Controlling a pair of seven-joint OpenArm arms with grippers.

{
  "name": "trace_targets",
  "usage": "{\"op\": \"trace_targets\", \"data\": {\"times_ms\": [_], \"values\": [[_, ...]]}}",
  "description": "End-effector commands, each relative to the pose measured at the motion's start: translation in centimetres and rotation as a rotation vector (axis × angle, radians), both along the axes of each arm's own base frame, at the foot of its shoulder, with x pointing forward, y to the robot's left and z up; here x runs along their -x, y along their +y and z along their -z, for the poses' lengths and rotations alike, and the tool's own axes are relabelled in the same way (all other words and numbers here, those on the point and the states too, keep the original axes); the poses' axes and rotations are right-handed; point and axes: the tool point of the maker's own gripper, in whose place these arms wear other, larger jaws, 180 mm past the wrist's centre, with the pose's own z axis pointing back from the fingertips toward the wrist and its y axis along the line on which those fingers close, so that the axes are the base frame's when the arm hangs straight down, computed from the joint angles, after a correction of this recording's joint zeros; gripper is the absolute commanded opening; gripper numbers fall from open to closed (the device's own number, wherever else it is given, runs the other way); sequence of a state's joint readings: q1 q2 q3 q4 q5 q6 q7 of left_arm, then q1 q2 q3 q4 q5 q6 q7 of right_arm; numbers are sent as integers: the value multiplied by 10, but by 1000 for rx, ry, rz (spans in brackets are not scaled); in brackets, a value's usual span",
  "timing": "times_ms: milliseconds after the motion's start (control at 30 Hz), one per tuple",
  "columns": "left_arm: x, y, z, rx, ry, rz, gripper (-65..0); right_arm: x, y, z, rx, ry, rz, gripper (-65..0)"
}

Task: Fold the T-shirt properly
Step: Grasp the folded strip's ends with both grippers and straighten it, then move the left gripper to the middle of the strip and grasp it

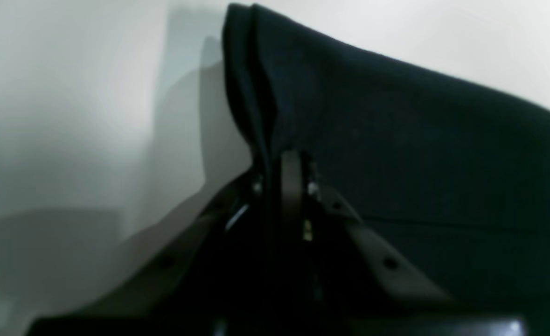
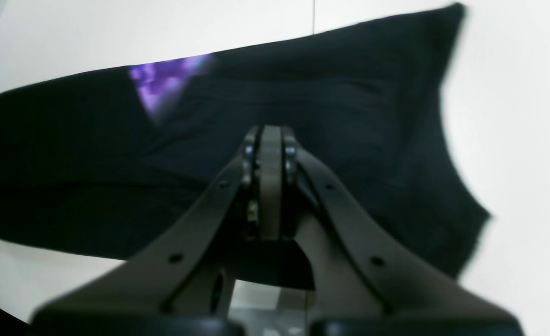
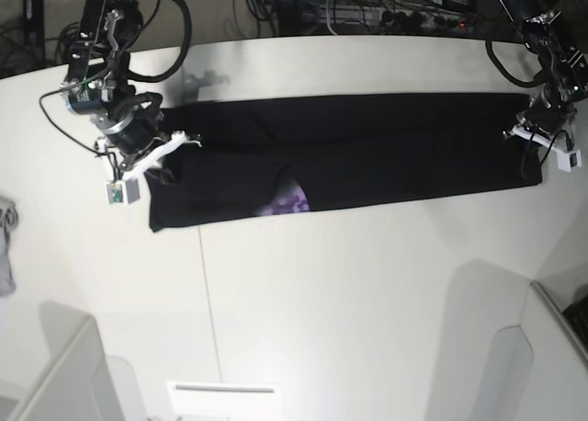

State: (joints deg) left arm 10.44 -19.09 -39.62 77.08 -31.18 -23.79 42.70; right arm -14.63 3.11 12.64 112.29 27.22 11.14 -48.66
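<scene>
Left jaws pinching T-shirt (image 3: 367, 154) edge, right jaws closed on it

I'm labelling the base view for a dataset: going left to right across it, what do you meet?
Small grey cloth at the left edge → right hand → purple print on the T-shirt → left hand.
</scene>
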Motion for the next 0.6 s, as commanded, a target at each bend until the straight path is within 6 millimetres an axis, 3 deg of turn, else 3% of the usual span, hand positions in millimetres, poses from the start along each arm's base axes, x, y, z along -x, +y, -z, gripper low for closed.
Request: {"op": "trace_targets", "data": {"times_ms": [0, 167, 367, 567], "values": [[-11, 6, -24, -50, -64, 24, -650, -9, -1, -15, -5, -59, 1, -650], [-10, -8, -58, -139, -114, 107, -650, -10, -1, -15, -6, -62, 3, -650], [-2, -39, -74, -160, -151, 164, -650, -13, 1, -17, -10, -66, 2, -650], [-2, -98, -73, -124, -159, 309, -650, -13, 5, -17, -28, -66, 13, -650]]}}
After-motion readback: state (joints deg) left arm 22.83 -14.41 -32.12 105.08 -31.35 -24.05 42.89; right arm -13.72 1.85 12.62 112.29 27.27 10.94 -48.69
